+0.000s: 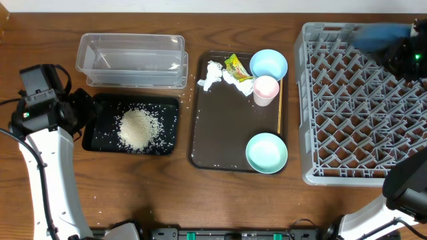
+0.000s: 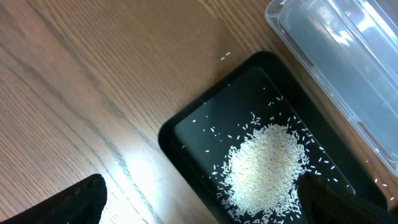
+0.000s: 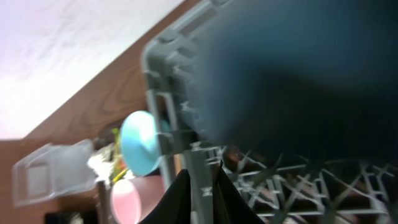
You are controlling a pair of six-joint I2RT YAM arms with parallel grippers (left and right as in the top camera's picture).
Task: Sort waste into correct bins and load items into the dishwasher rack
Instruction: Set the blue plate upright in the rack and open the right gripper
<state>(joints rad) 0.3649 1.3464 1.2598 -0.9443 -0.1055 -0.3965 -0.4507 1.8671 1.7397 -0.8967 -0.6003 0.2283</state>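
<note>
Dark blue dish (image 1: 379, 35) blurred over rack's (image 1: 360, 120) far corner, just beside right gripper (image 3: 198, 190), grip unclear

- Black tray (image 2: 199, 134) lies cornerwise on the wood-grain table (image 2: 93, 81), running off the lower right edge.
- Rice (image 2: 267, 165) heaped in the tray, loose grains scattered around the heap.
- A stray grain or two (image 2: 225, 56) on the table just outside the rim.
- Clear tub (image 2: 339, 59) just beside the tray, upper right.
- Left gripper (image 2: 202, 208): dark fingers (image 2: 68, 202) in both lower corners, jaws wide, nothing between them but tray and table.
</note>
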